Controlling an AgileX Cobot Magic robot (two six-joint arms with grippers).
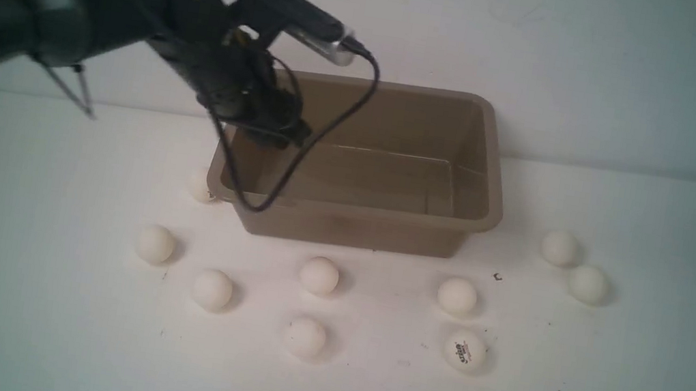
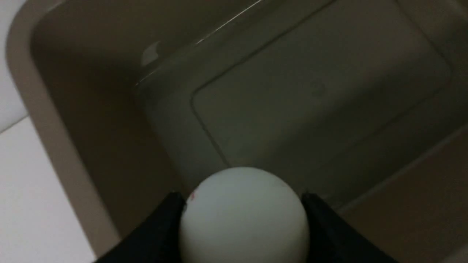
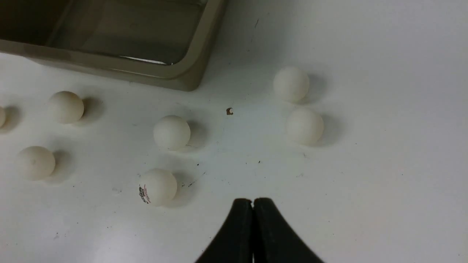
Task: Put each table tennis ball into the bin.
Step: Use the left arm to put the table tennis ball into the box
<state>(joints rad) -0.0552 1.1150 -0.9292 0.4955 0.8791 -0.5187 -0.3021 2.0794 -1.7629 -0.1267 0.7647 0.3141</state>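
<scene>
Left wrist view: black gripper fingers (image 2: 329,223) clamp a smooth white plastic ball (image 2: 243,219), and beneath them lies the rectangular brown plastic bin (image 1: 343,226), its visible floor bare. Nine other balls still need collecting; the black right gripper's (image 3: 252,202) fingertips meet.

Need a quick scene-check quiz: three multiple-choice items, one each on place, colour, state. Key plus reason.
1. Where is the ball with the dark printed logo?
A) on the bin's rim
B) on the table, on the robot's side of the bin
C) behind the bin

2. What colour is the bin?
A) blue
B) white
C) brown

3. How do the left gripper's jaws stand?
A) shut on a ball
B) wide open, holding nothing
C) shut on the bin's rim

Key:
1 B: the logo ball lies nearer the camera than the bin.
2 C: its walls and rim look taupe-brown.
3 A: the left gripper has a white ball between its jaws.
</scene>
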